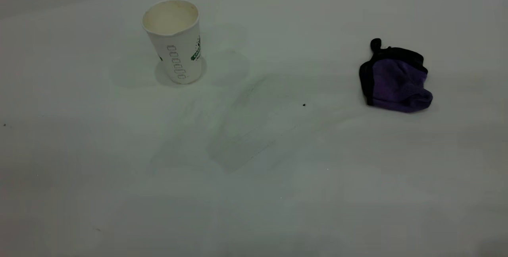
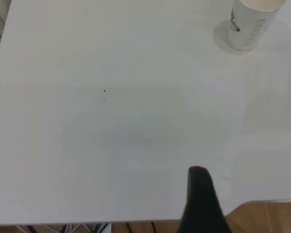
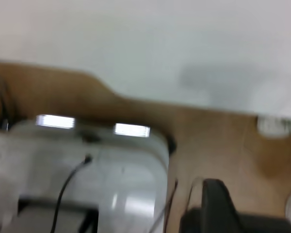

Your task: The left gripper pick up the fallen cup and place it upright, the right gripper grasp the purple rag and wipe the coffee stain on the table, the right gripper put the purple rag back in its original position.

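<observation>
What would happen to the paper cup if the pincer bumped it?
The cup would probably tip easily: it stands upright on its narrow base, wider at the rim, and its inside looks empty, so it is likely light. Its rim already looks slightly dented, so the thin paper wall would probably crush under a hard squeeze. Once on its side, it might roll in a curve.

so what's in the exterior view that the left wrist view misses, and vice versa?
Exterior only: the purple rag bunched at the right, and a wiped smear patch mid-table with a tiny black speck beside it. Left wrist only: one dark finger of the left tool, the table edge and wood floor beyond it. Both: the cup upright on the white table.
</observation>
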You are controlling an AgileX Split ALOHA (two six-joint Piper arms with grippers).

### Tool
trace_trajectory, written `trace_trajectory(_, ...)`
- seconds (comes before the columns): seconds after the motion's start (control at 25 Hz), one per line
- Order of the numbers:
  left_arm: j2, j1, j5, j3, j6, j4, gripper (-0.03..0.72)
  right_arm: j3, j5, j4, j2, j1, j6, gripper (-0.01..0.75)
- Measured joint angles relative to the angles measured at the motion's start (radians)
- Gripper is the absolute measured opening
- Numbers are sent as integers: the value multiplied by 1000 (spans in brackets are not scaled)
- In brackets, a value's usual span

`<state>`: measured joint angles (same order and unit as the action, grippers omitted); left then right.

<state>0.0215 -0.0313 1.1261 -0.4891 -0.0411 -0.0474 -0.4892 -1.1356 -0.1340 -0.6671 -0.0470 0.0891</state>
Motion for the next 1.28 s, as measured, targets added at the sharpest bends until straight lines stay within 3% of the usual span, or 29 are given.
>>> trace_trajectory(0.56, 0, 0, 0, 0, 0, 0, 552, 20, 16, 11, 510, 0, -32, 419)
trace_trajectory(1.28, 0, 0, 0, 0, 0, 0, 552, 21, 5, 11, 684, 0, -32, 419)
